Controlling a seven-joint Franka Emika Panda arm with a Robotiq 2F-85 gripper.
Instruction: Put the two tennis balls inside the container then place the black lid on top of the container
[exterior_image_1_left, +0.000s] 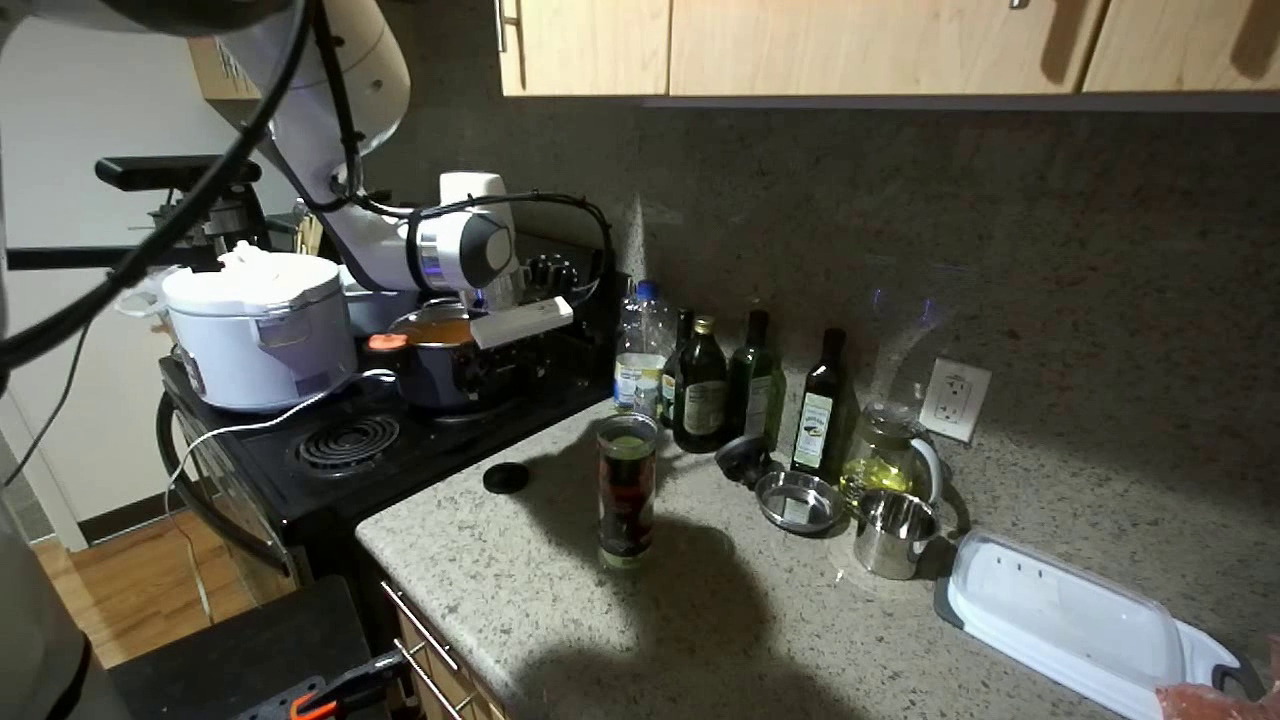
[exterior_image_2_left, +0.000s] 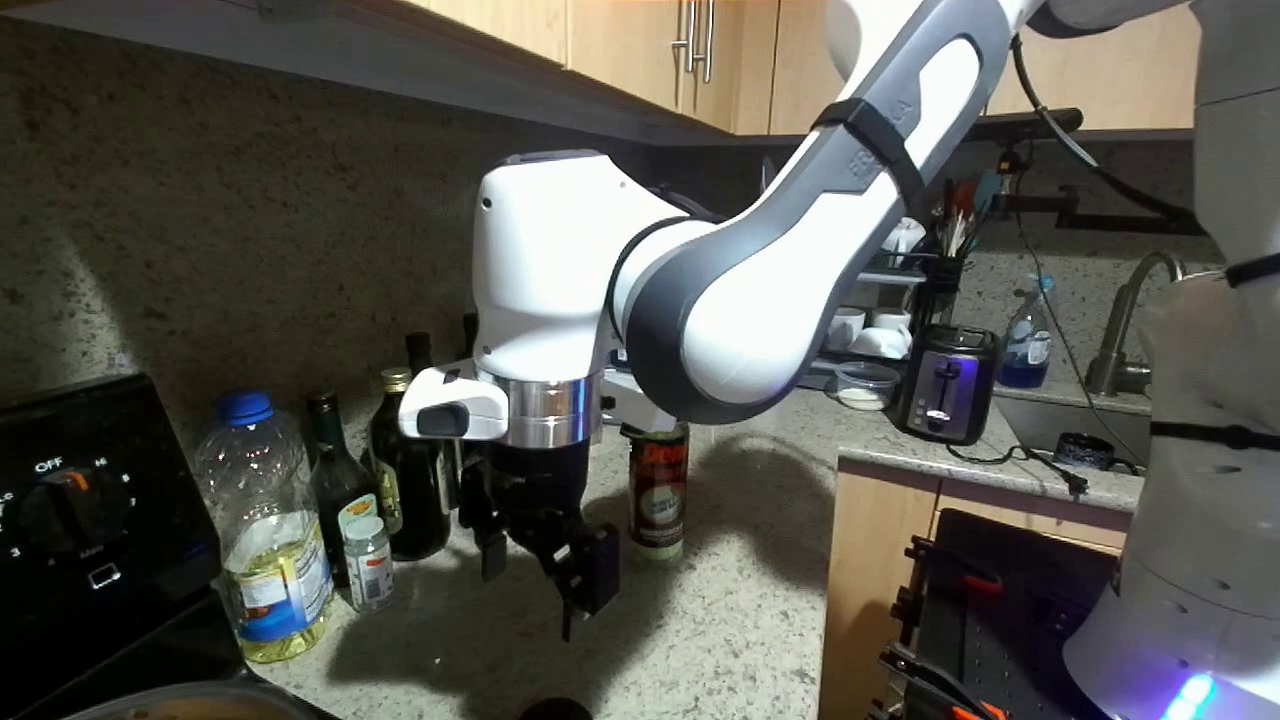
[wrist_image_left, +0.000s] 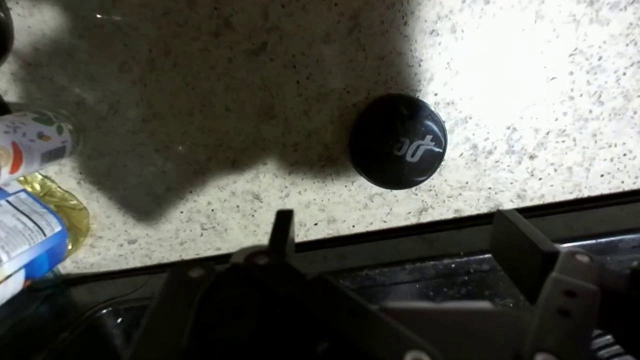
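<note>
Black lid (exterior_image_1_left: 506, 478) near upright container (exterior_image_1_left: 627, 492)

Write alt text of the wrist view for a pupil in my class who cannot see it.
A round black lid with pale lettering lies on a speckled countertop. Below it in the picture, the empty gripper stands open; a labelled jar and a blue-labelled bottle show at the left edge.

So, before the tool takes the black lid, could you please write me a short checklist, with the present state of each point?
1. Tool open, holding nothing: ok.
2. Lid lying flat on the counter: ok.
3. Fingers around the lid: not ok, it lies apart from them.
4. Tube upright: ok.
5. Both balls in the tube: cannot tell; yellow-green shows near its top and bottom, but the label hides the middle.
</note>
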